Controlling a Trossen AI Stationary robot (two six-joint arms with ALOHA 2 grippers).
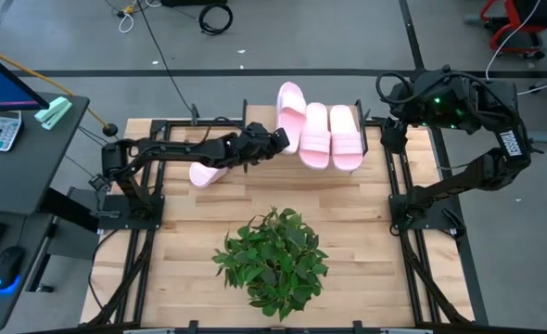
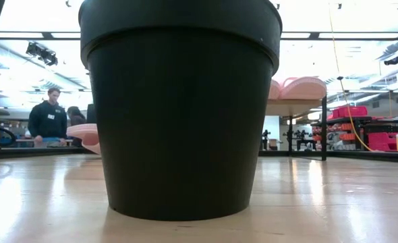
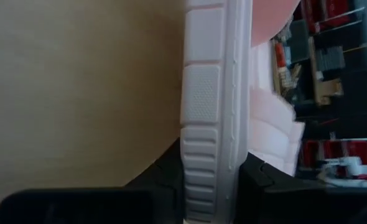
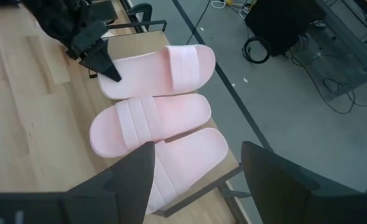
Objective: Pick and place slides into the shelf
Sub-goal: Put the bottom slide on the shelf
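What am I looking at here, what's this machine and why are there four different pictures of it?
It is a robot with two dark arms at a wooden table, each ending in a two-finger gripper. One picture looks straight down from above, one looks level across the tabletop, and two come from cameras on the arms' wrists.

In the overhead view, three pale pink slides lie side by side on a small shelf at the table's far edge. The left gripper is shut on the leftmost slide, by its side edge. A fourth slide lies on the table under that arm. The right gripper waits open beside the shelf.

A potted plant stands near the front; its black pot fills the low picture.
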